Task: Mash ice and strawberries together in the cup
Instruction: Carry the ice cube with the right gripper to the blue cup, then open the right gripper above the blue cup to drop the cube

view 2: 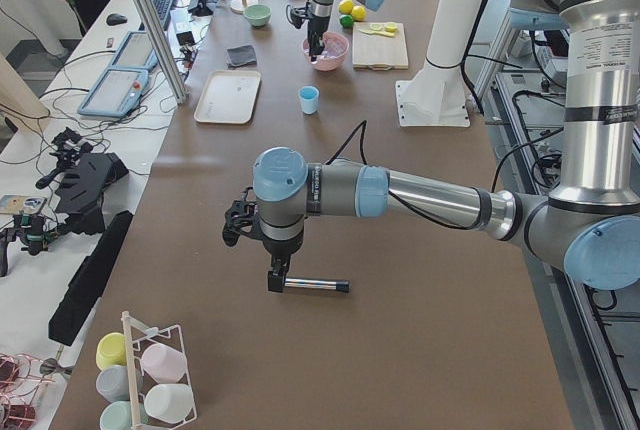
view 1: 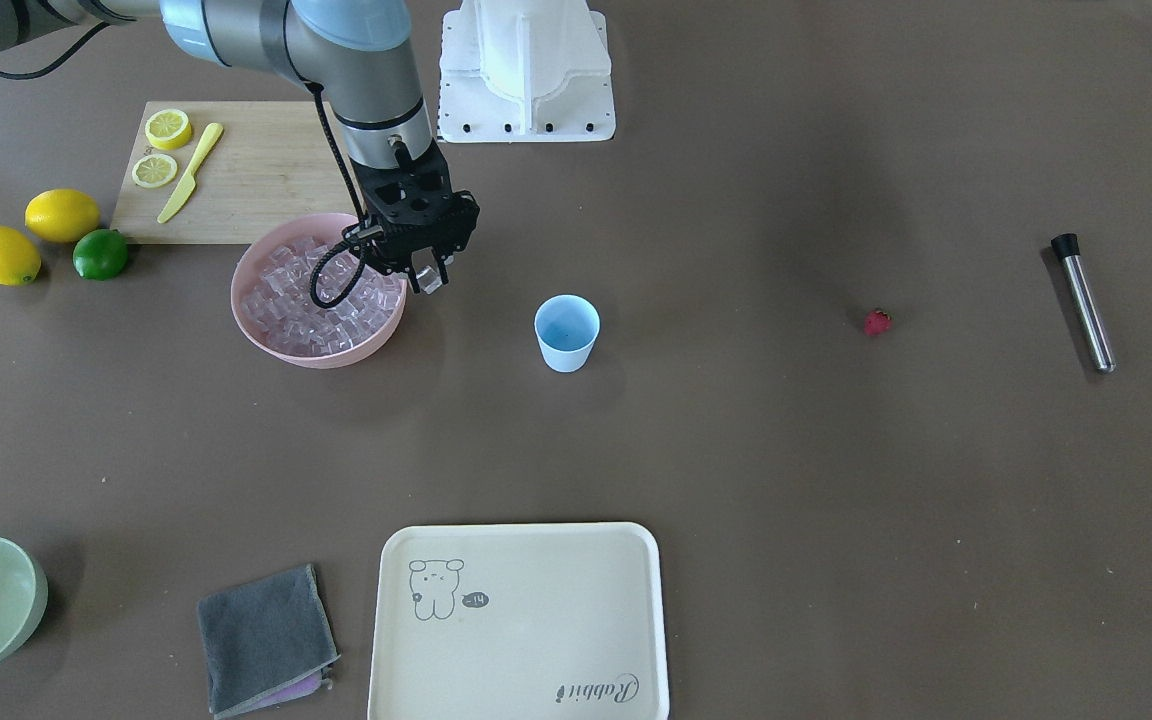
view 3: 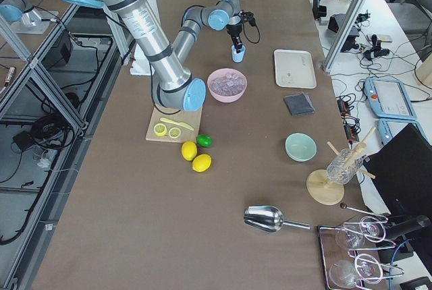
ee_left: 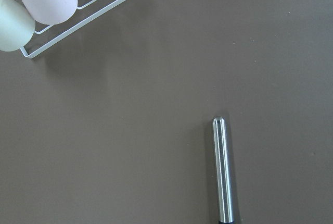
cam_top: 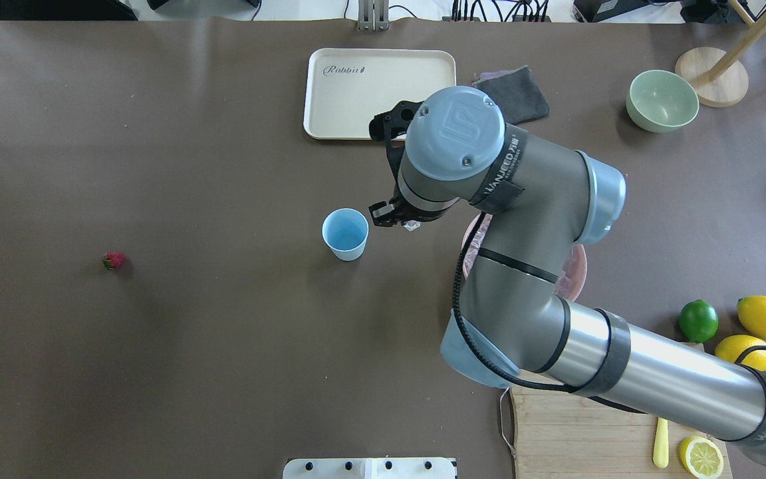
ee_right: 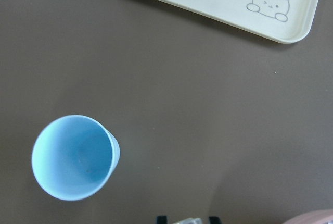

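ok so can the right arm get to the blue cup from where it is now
Probably yes. The right gripper, shut on an ice cube, hangs beside the cup with only bare table between them, and the cup's open mouth faces up, empty.

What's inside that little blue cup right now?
Nothing: the cup's bare blue bottom shows in full, with nothing covering it. The right gripper holds an ice cube beside it, not yet dropped in.

"Rabbit" script and a "hi~" speech bubble, both on the cream tray (cam_top: 356, 106)
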You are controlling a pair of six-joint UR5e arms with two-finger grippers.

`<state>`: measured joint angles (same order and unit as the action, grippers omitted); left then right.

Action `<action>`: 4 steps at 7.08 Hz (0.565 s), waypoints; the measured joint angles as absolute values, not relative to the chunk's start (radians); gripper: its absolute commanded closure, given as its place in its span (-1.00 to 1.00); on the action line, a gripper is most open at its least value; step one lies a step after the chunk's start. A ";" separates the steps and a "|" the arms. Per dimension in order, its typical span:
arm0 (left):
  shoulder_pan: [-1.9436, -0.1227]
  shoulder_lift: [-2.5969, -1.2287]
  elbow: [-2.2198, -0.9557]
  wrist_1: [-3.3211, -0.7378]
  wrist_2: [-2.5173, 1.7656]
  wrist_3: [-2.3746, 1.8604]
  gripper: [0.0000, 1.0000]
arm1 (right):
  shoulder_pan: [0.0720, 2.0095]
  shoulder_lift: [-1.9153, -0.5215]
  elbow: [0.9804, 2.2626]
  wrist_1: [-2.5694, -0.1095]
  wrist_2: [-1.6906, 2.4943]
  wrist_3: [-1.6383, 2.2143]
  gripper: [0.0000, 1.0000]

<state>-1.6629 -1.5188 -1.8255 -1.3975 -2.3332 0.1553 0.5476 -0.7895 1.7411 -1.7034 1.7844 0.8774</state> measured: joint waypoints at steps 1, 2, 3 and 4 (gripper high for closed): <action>-1.663 -1.519 -1.824 -1.397 -2.333 0.156 -0.98 | 0.538 -0.718 1.669 -1.703 1.780 0.903 1.00; -1.663 -1.519 -1.824 -1.397 -2.333 0.156 -0.98 | 0.532 -0.674 1.623 -1.700 1.776 0.914 1.00; -1.663 -1.515 -1.827 -1.397 -2.333 0.156 -0.98 | 0.529 -0.656 1.602 -1.692 1.772 0.918 1.00; -1.664 -1.511 -1.830 -1.397 -2.333 0.156 -0.98 | 0.528 -0.646 1.580 -1.678 1.767 0.920 1.00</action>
